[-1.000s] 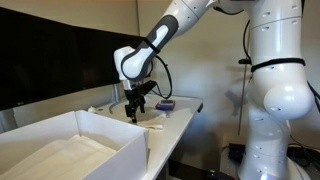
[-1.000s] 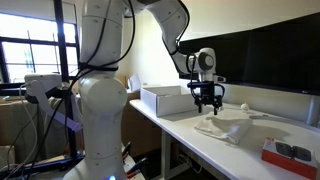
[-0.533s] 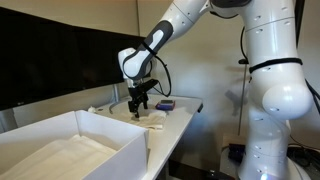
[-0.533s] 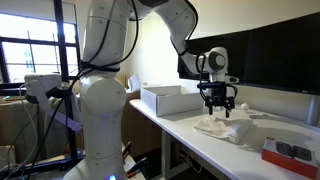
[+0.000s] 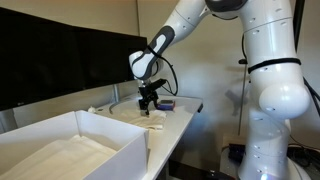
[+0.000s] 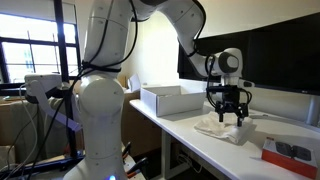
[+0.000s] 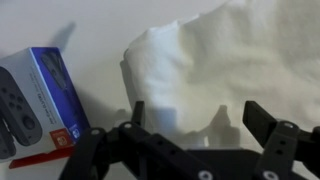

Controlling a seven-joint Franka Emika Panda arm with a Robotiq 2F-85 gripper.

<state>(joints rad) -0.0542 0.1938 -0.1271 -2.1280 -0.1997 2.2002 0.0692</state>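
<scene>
My gripper (image 7: pixel 197 118) hangs open over a crumpled white cloth (image 7: pixel 230 60) on the white table, with nothing between its fingers. In both exterior views the gripper (image 5: pixel 148 104) (image 6: pixel 230 113) hovers just above the cloth (image 6: pixel 222 128). A boxed game controller set, blue and red with grey controllers pictured (image 7: pixel 35 100), lies beside the cloth, a little apart from it. The same box (image 5: pixel 165 104) (image 6: pixel 289 153) sits near the table's end.
A large white open box (image 5: pixel 70 148) (image 6: pixel 172 99) stands on the table at the other end from the game box. A dark screen (image 5: pixel 60 55) runs along the wall behind the table. The robot's white base (image 5: pixel 278 164) stands beside the table.
The gripper has travelled along the table away from the white box, toward the game box, staying open above the cloth.
</scene>
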